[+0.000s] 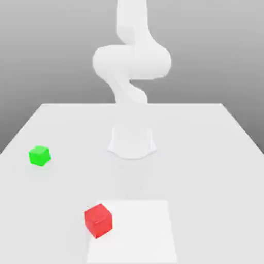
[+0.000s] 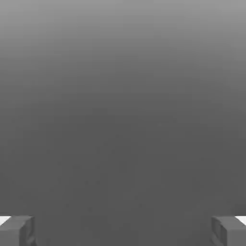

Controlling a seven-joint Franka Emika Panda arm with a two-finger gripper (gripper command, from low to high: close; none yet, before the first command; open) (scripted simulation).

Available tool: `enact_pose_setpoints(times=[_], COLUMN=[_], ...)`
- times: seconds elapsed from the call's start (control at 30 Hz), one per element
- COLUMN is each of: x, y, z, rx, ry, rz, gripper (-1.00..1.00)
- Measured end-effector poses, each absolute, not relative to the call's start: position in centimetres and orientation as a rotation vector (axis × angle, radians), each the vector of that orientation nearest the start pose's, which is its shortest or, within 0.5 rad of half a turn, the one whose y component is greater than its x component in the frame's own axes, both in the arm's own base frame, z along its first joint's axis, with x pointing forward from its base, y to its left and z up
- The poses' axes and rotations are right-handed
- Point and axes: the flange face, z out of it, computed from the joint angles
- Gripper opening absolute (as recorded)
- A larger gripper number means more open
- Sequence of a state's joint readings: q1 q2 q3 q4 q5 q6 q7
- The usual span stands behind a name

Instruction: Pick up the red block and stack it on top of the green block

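Nothing done yet: red block (image 1: pixel 98 220) sits near, green block (image 1: pixel 39 155) well apart at the exterior view's left, gripper (image 2: pixel 123 230) spread wide, empty.

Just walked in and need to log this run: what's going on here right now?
Nothing is being handled yet. The white arm rises from its base at the far side of the table. The red block sits alone near the front, and the green block sits apart from it toward the exterior view's left. In the hand view the end effector is open, with nothing between its fingers.
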State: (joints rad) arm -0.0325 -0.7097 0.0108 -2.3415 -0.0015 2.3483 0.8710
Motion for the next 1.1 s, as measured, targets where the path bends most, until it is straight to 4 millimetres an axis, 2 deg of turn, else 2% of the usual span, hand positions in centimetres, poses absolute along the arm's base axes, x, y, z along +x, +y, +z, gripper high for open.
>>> enact_pose_setpoints(times=[0.07, 0.17, 0.33, 0.5, 0.67, 0.87, 0.9, 1.1], x=[40.7, 43.4, 45.4, 44.7, 41.3, 40.4, 40.3, 40.3], y=[-1.5, -2.7, -5.0, -6.9, -8.4, -8.3, -8.3, -8.3], z=[61.9, 55.3, 44.2, 33.3, 23.2, 15.9, 14.9, 14.5], rx=[-2.438, -2.421, -2.364, -2.270, -2.129, -2.100, -2.100, -2.100], ry=[1.287, 1.458, 1.737, 2.011, 2.282, 2.335, 2.336, 2.335], rz=[-0.840, -0.713, -0.499, -0.280, -0.054, 0.000, 0.000, -0.002], gripper=[0.00, 0.00, 0.00, 0.00, 0.00, 0.00, -1.00, -1.00])
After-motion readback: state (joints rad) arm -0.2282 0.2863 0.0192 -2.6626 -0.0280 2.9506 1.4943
